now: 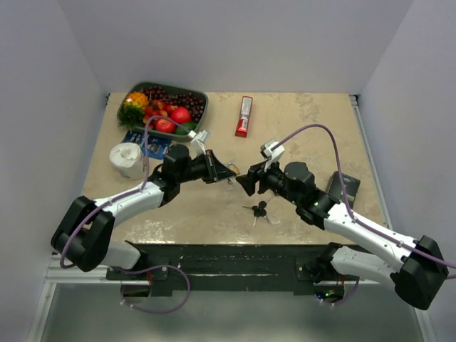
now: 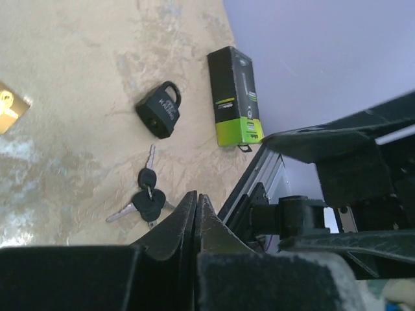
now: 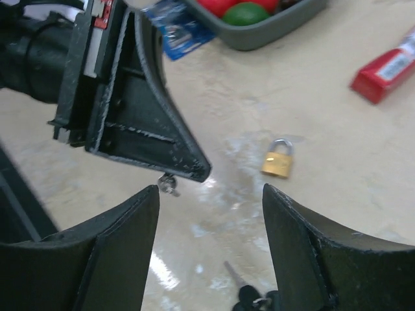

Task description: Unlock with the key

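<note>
The key (image 1: 258, 210), a bunch with black heads and silver blades, lies flat on the table (image 1: 313, 128) below both grippers; it also shows as the key (image 2: 148, 194) and the key (image 3: 256, 298). A black padlock (image 2: 159, 110) lies beyond it. A small brass padlock (image 3: 277, 161) lies on the table past my right gripper. My left gripper (image 1: 231, 174), seen as the left gripper (image 2: 196, 194), is shut, and a small silver metal piece (image 3: 167, 184) pokes out under its tip (image 3: 198, 172). My right gripper (image 1: 242, 183) faces it tip to tip; the right gripper (image 3: 209, 188) is open with nothing between its fingers.
A grey tray (image 1: 201, 107) of fruit stands at the back left, with a blue packet (image 1: 146, 142) and a white paper roll (image 1: 128, 158) near it. A red box (image 1: 244, 116) lies at the back centre. A black-and-green box (image 1: 343, 187) lies by the right arm.
</note>
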`<control>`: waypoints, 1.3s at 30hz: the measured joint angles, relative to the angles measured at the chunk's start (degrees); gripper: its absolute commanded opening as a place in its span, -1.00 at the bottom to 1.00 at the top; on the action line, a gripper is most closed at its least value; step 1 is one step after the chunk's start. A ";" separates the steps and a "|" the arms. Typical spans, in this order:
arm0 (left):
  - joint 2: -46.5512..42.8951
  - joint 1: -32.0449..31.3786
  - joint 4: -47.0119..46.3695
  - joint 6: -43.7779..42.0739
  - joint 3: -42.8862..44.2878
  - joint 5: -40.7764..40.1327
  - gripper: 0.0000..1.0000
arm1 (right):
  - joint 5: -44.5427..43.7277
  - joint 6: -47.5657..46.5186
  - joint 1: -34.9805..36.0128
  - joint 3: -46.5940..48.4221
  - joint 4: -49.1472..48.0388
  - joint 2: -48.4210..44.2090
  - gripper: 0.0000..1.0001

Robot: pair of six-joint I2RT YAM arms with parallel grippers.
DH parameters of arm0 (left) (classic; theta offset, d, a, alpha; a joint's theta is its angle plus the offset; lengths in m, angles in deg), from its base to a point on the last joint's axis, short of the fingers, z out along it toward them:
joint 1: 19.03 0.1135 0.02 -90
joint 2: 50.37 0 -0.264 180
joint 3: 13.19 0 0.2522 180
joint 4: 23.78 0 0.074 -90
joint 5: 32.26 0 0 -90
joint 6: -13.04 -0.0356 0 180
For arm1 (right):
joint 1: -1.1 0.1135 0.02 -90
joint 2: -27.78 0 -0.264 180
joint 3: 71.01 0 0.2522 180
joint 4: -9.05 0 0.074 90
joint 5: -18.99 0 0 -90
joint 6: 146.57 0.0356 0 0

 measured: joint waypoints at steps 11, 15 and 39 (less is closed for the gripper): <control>-6.14 1.01 -21.11 -5.49 -6.75 10.54 -1.00 | 32.52 15.78 -11.69 -1.51 -9.33 -0.07 0.16; -4.31 1.11 -31.87 -2.54 -8.09 15.72 -1.00 | 39.60 18.80 -11.56 -1.81 -13.40 0.02 0.09; -3.80 -1.44 -39.71 0.02 -9.29 18.82 -1.00 | 43.63 22.91 -11.56 -6.23 -18.91 1.11 -0.31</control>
